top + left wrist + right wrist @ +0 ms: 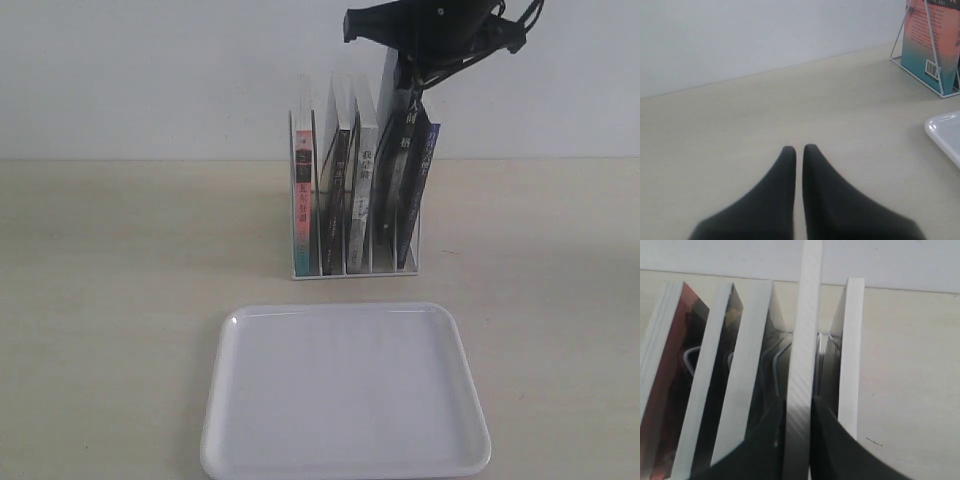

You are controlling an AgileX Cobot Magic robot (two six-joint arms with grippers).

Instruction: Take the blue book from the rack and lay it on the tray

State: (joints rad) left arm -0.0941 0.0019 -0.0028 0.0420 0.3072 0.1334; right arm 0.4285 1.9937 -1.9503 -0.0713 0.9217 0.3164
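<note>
The white wire rack [355,272] stands upright at the middle back of the table and holds several books. The blue book [403,140], with a very dark spine and white characters, is second from the right and sits higher than its neighbours. My right gripper [407,88] comes down from above and is shut on its top edge. In the right wrist view the black fingers [775,435] pinch the book's white page edge [805,340]. The white tray [340,390] lies flat in front of the rack. My left gripper [799,147] hovers over bare table, shut and holding nothing.
A book with a brighter blue spine [426,175] leans in the rightmost slot, close beside the gripped one. A black-spined book, a pale grey-spined book and a pink-and-teal book [302,190] fill the other slots. A white wall rises behind the rack. The tray corner [945,132] shows near my left gripper.
</note>
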